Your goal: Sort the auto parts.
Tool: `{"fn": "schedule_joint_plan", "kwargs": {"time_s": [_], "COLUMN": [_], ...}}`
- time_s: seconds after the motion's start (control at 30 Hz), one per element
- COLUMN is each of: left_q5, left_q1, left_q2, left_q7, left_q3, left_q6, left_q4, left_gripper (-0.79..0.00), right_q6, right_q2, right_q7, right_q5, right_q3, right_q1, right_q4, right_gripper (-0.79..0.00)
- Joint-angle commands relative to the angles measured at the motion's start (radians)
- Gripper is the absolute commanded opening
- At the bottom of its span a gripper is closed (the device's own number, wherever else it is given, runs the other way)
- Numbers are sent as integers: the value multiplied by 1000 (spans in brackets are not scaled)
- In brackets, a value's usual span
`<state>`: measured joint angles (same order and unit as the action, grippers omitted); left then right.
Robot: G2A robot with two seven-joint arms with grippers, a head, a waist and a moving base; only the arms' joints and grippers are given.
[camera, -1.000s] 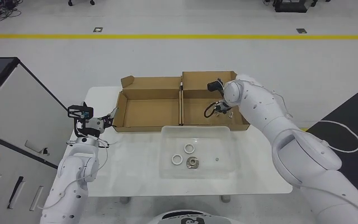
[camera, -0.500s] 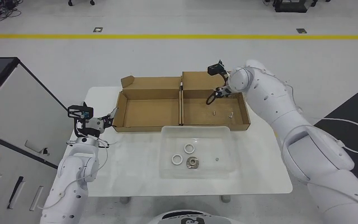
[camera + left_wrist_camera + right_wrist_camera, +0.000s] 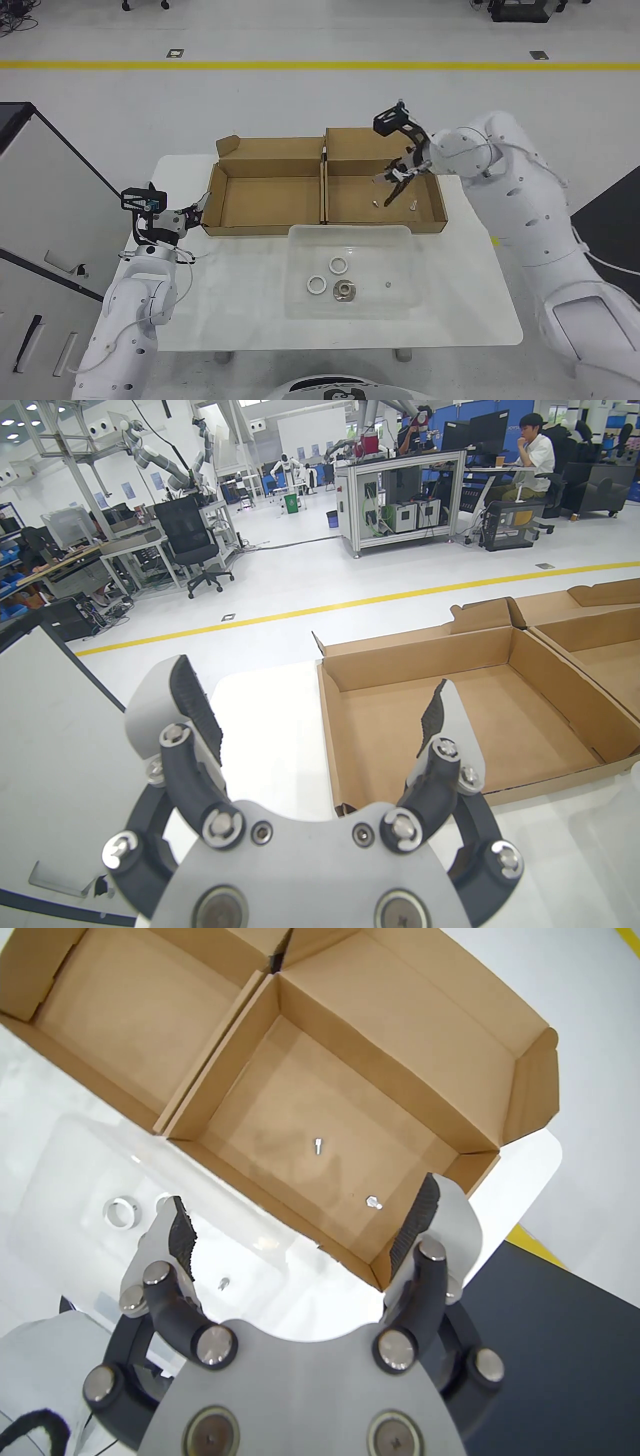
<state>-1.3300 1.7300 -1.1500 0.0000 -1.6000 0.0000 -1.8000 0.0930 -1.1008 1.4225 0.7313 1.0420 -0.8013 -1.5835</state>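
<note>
**Right pincer (image 3: 302, 1190) released, empty**

Hangs above right box (image 3: 400, 1073), two bolts (image 3: 318, 1146) inside. Clear tray (image 3: 400, 250) on surface (image 3: 470, 300) holds two rings (image 3: 316, 285), a bearing (image 3: 344, 290), a screw (image 3: 388, 283). I judge all light, rigid, slick: pinch rings across the rim.

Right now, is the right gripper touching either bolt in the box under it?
Apart. The right wrist view shows the right gripper open above the box, fingers empty; the hex-headed bolt and the slim bolt lie on its floor below.
</note>
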Motion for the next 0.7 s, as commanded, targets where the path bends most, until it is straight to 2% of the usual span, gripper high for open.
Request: {"fn": "schedule_joint_plan", "kwargs": {"time_s": [0.0,0.2,0.43,0.67], "left_q5": [0,0,0,0], "left_q1": [0,0,0,0], "left_q2": [0,0,0,0], "left_q7": [0,0,0,0], "left_q3": [0,0,0,0], "left_q6": [0,0,0,0], "left_q4": [0,0,0,0], "left_gripper": [0,0,0,0], "right_q6": [8,83,183,175], "right_q2": [10,32,58,59], "right_q7": [28,105,113,113], "right_q5": [-15,-86,-145,-168], "right_q3": [29,69,46,50], "right_q1": [-46,-132,-189,-193], "right_q4": [-84,-232,-296,-299], "right_gripper": [0,0,0,0]}}
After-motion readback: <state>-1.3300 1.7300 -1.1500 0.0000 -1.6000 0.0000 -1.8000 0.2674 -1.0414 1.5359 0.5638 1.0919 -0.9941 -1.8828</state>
